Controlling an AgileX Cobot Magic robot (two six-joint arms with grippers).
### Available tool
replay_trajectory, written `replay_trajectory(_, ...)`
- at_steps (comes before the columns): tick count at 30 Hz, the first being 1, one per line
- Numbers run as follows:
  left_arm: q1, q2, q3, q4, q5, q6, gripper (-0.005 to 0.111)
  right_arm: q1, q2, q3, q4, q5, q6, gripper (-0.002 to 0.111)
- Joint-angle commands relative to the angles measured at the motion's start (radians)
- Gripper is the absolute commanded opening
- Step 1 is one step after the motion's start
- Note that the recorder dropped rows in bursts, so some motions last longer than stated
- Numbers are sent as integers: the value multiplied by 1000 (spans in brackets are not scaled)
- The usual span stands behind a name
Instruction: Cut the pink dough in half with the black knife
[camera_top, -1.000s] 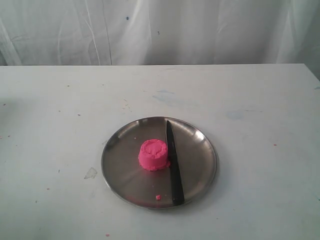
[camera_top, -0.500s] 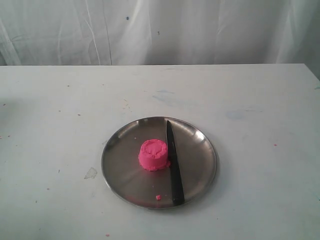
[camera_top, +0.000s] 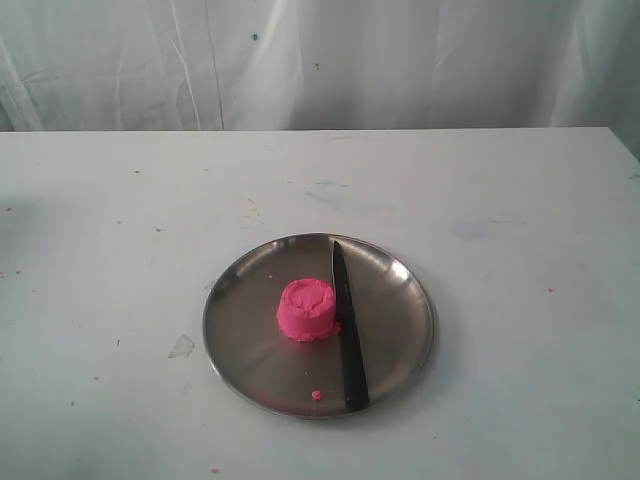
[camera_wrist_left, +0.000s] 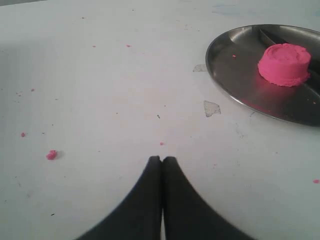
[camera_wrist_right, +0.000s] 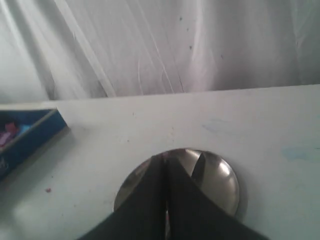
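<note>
black knife (camera_top: 347, 326) tight against pink dough (camera_top: 308, 309), open table (camera_top: 500, 200) around plate (camera_top: 216, 300)

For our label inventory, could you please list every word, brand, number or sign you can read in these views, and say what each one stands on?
No text can be read anywhere.
Blue box: a faint pale mark at its edge, too blurred to tell whether it is lettering.
Plate, black knife, pink dough and table: no lettering shows.
</note>
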Motion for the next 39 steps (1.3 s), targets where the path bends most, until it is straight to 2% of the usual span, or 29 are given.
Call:
replay_trajectory(1, 5, -5, 3, 3, 2, 4, 0, 3, 169, -113, 92, 111, -186, 0)
replay_trajectory(8, 5, -5, 3, 3, 2, 4, 0, 3, 430, -251, 221, 224, -385, 0)
replay_trajectory(10, 5, -5, 3, 3, 2, 4, 0, 3, 498, -262, 320, 219, -481, 1)
replay_trajectory(14, 5, -5, 3, 3, 2, 4, 0, -4, 626, -262, 481, 182, -644, 13)
replay_trajectory(19, 5, -5, 3, 3, 2, 4, 0, -122, 817, -258, 785, 167, -906, 37)
replay_trajectory(21, 5, -5, 3, 3, 2, 4, 0, -192, 902, -256, 876, 186, -988, 41)
replay_trajectory(24, 5, -5, 3, 3, 2, 4, 0, -271, 1032, -256, 975, 223, -1095, 41)
replay_trajectory(31, 5, -5, 3, 3, 2, 4, 0, -286, 1341, -269, 1100, 235, -1274, 44)
replay_trajectory(35, 5, -5, 3, 3, 2, 4, 0, -261, 1506, -337, 1095, 271, -1291, 47)
replay_trajectory(39, 5, -5, 3, 3, 2, 4, 0, -251, 1572, -340, 1085, 265, -1296, 51)
